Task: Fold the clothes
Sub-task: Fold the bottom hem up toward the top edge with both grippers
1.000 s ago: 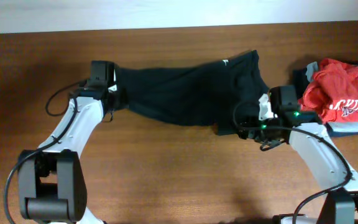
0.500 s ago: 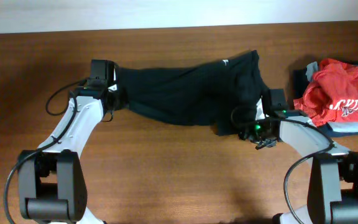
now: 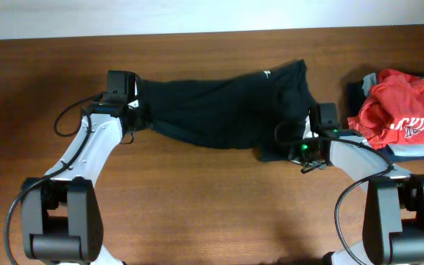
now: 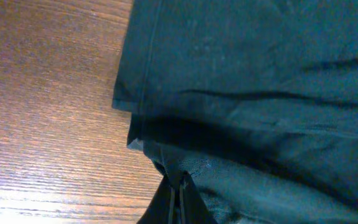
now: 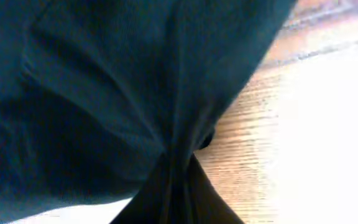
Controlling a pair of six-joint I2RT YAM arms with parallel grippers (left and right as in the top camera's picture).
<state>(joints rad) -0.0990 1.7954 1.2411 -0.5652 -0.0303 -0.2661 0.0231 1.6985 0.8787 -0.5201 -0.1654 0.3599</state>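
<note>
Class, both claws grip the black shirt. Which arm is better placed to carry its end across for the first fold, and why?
Probably left: the left claw pinches the black shirt near a flat hemmed edge; the right claw holds bunched cloth, close beside the red shirt.

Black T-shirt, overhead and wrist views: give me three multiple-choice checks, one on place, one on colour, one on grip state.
1. Where is the red shirt?
A) on the black T-shirt
B) past the end that the right gripper holds
C) under it
2. The small mark on the black T-shirt is:
A) white
B) yellow
C) green
3. The right gripper is:
A) open
B) shut on the black T-shirt
C) out of view
Answers: B, it lies beyond that end in the overhead view; A, the mark shows white; B, fabric bunches between its closed fingers.
</note>
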